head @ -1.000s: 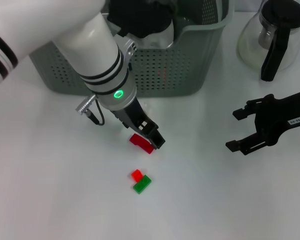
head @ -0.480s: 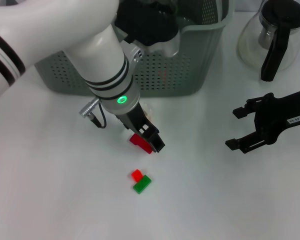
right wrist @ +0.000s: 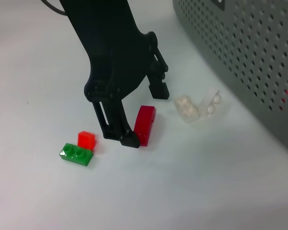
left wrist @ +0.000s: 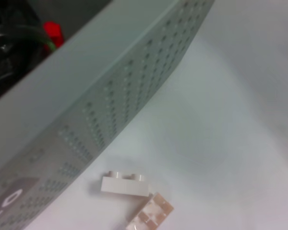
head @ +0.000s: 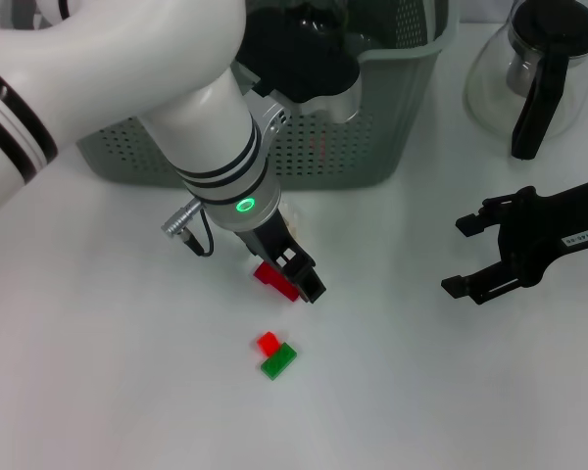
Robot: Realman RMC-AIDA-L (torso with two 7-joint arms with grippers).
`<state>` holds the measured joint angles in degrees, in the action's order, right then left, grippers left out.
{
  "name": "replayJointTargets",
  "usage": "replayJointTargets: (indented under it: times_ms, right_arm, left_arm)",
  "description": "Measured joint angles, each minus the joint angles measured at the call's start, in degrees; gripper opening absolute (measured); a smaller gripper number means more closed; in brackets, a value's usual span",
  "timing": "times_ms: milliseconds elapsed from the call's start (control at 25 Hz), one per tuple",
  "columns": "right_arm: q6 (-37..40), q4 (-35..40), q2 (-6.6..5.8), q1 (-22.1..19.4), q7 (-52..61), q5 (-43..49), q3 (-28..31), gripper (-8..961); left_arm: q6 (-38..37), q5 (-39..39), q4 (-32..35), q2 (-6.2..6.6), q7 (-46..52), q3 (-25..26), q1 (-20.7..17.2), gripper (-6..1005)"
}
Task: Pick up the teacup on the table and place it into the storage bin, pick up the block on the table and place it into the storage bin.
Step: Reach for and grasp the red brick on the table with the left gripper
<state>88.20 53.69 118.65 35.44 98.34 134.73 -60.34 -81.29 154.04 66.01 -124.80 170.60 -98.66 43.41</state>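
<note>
White desk (head: 98, 392) fills our view, and nearest to us lie a small red cube (head: 268, 343) and a green brick (head: 278, 361), touching each other. Just beyond them our left pincer (head: 292, 274) stands low over the desk, its black fingers (right wrist: 129, 140) set around a curved red block (head: 275, 280) — in the right wrist view one finger sits against the block's side, the other a little off it, so the grip has not closed. Beside the block, towards the storage bin (head: 343, 157), lie two clear bricks (right wrist: 198, 106), one leaning on the other. Off to the right our right pincer (head: 463, 255) hovers idle above the desk, its fingers spread wide and holding nothing. Farther back stands the grey-green bin with perforated walls; dark things lie inside it, too hidden to name. Farthest right stands a glass coffee pot (head: 529, 73) with a black handle.
</note>
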Motion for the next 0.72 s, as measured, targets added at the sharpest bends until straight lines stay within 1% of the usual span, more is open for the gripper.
replayJointTargets:
  times_ms: [720]
  right_arm:
    - [-0.5, 0.0, 0.0, 0.1, -0.3, 0.0, 0.1, 947]
  left_arm:
    - [-0.1, 0.2, 0.1, 0.0, 0.1, -0.7, -0.1, 907]
